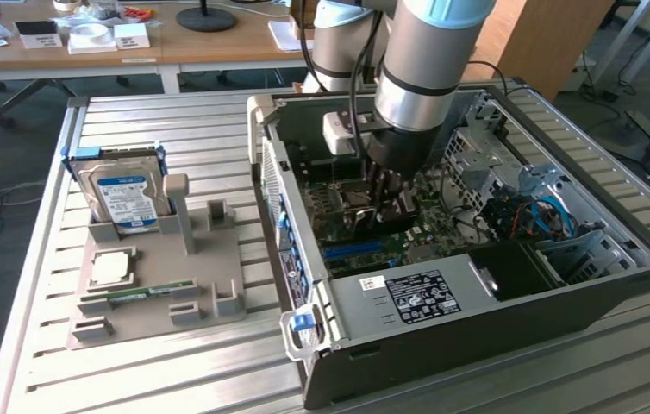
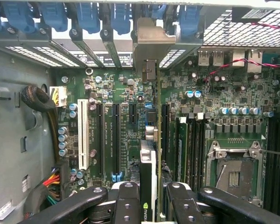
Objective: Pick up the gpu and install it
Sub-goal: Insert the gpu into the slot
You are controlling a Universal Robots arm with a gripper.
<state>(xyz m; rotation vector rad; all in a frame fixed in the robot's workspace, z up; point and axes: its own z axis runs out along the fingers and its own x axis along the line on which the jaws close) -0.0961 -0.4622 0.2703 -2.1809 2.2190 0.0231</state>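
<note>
Gpu (image 2: 148, 172) stands on edge inside the open computer case (image 1: 417, 310), pinched between the two fingers of the gripper (image 2: 151, 203); it runs across the motherboard (image 2: 107, 88) beside the long black slots; its silver bracket (image 2: 151, 46) reaches the case's rear wall; whether it is fully seated I cannot tell; outside, a hard drive (image 1: 124, 194) stands in a grey holder (image 1: 153, 323).

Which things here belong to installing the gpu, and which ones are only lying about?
For the job: gpu, gripped by the claw; open computer case; motherboard with its slots.
Lying about: hard drive, RAM stick and square chip, all on the grey holder beside the case.
</note>
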